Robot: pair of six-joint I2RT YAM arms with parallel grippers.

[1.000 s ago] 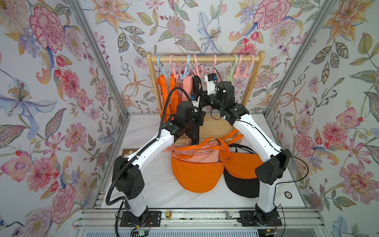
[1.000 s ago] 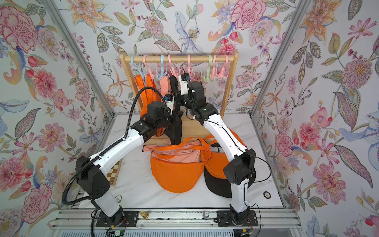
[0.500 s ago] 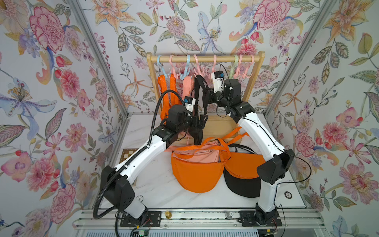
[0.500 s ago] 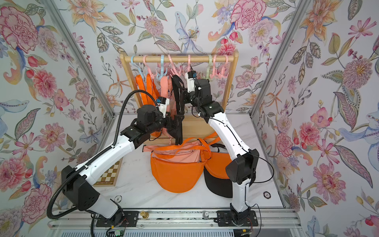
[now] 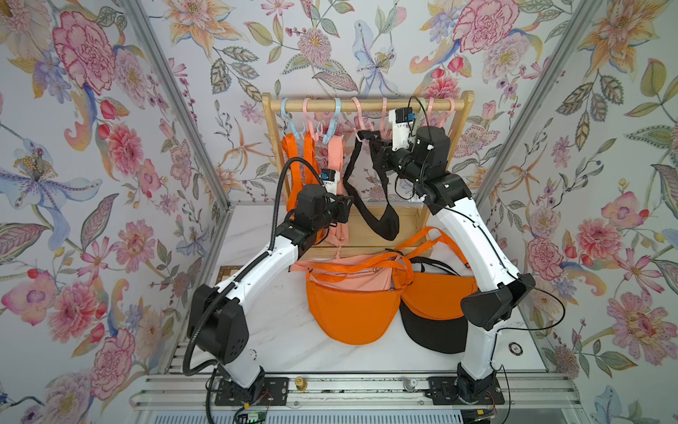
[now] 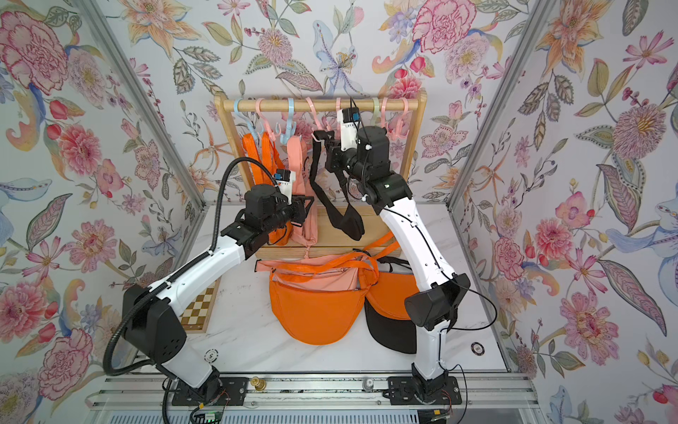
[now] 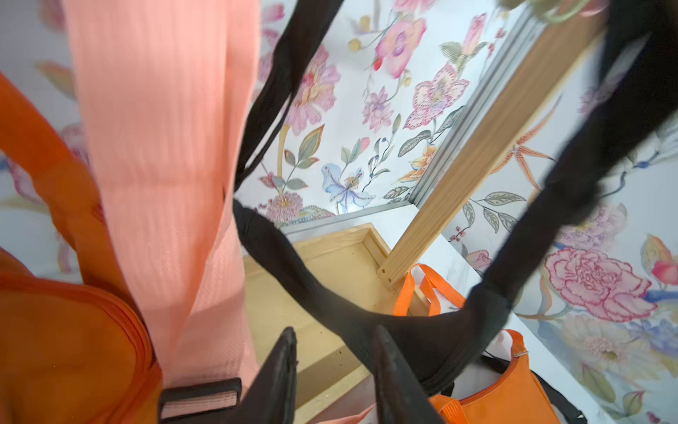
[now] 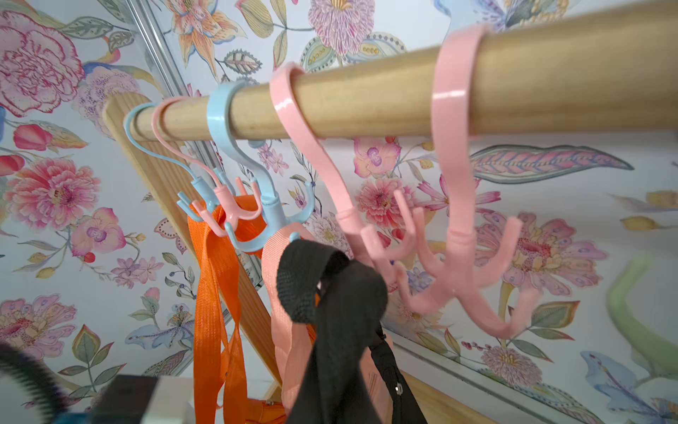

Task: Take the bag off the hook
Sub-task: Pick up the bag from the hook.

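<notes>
The black bag (image 5: pixel 381 220) (image 6: pixel 348 220) dangles by its strap over the wooden rack's base. My right gripper (image 5: pixel 378 147) (image 6: pixel 330 147) is shut on the strap's top loop (image 8: pixel 312 279), right beside a pink hook (image 8: pixel 381 249) (image 5: pixel 357 119). I cannot tell whether the loop still rests on a prong. My left gripper (image 5: pixel 346 209) (image 7: pixel 334 352) stands lower, left of the bag's body. Its jaws are apart with nothing between them; the bag (image 7: pixel 367 312) hangs just beyond the fingertips.
Orange (image 5: pixel 297 165) and peach (image 5: pixel 335 158) bags hang from blue and pink hooks on the rail (image 5: pixel 367 105). More orange (image 5: pixel 352 308), peach and black (image 5: pixel 433 334) bags lie in a pile on the table. A checkerboard (image 6: pixel 198 312) lies at the left.
My right gripper has moved right and up with the strap, and the black bag has swung right. My left gripper no longer holds the bag's body.
</notes>
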